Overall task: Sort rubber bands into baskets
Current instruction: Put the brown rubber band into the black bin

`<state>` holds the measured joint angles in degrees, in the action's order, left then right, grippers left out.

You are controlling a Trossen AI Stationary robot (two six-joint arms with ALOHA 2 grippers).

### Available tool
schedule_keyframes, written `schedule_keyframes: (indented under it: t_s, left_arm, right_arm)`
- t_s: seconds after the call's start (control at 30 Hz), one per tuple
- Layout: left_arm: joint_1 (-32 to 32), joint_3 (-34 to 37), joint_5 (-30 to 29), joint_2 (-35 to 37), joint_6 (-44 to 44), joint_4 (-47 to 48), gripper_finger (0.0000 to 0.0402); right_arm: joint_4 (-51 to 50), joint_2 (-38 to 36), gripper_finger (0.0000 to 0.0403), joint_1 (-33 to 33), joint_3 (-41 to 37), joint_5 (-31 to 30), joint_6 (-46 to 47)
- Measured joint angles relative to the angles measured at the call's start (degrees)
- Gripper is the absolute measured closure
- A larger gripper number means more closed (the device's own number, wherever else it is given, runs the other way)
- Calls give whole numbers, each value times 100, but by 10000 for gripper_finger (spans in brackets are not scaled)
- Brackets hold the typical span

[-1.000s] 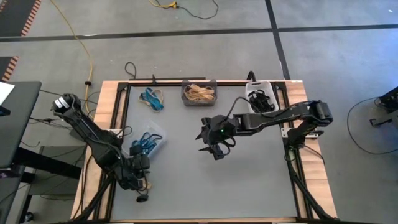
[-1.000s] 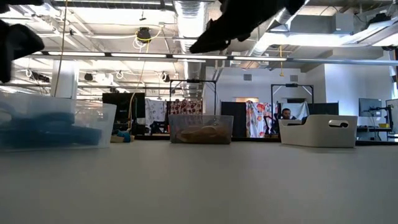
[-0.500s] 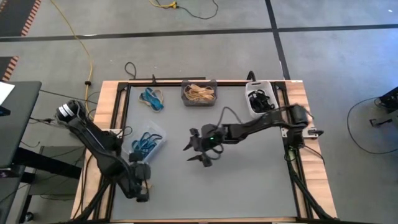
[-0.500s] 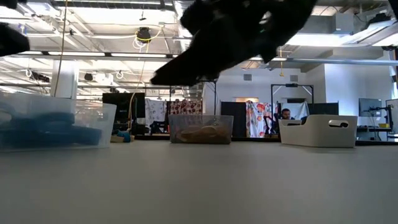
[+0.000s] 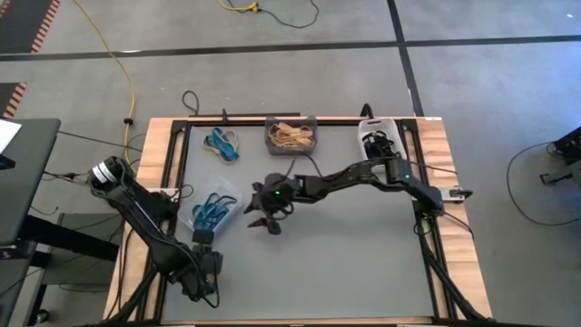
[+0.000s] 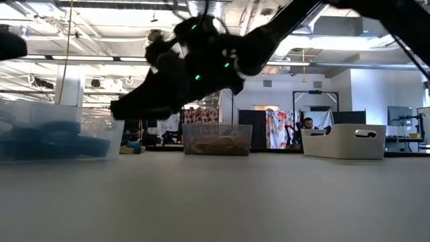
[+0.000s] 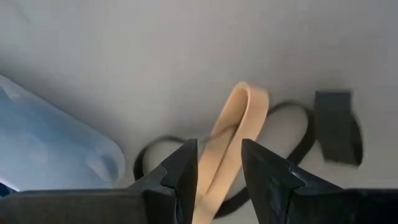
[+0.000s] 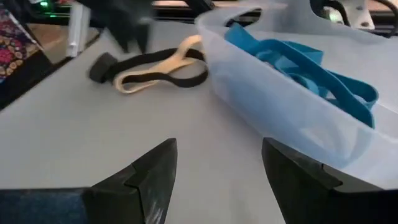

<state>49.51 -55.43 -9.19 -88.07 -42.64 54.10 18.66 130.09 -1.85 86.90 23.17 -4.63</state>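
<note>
The left tool (image 7: 214, 177), lower left, is part open above a tan band (image 7: 233, 134); the right tool (image 5: 263, 221), wide, is seen mid-frame beside the clear basket (image 5: 227, 195).

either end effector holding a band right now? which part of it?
Left end effector holds nothing yet; a tan rubber band lies on the table below its fingers. Right end effector is open and empty.

Two dark, slender jointed arms trail black cables; the right end effector (image 5: 262, 221) housing shows small green lights.
</note>
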Motion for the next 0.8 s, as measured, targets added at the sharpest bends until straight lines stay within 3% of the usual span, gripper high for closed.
schedule_keyframes:
  t_s: [0.1, 0.57, 0.8]
  left_arm:
    - [91, -125, -181, 3, 1, -37, 288]
    - [298, -135, -18, -11, 118, -91, 288]
    - [298, -132, -200, -11, 375, -185, 288]
  right_arm:
    - [-178, 341, 138, -99, 397, 29, 29]
    - [-522, 1362, 138, -340, 2083, 103, 180]
    - [-924, 1550, 138, -300, 2365, 150, 84]
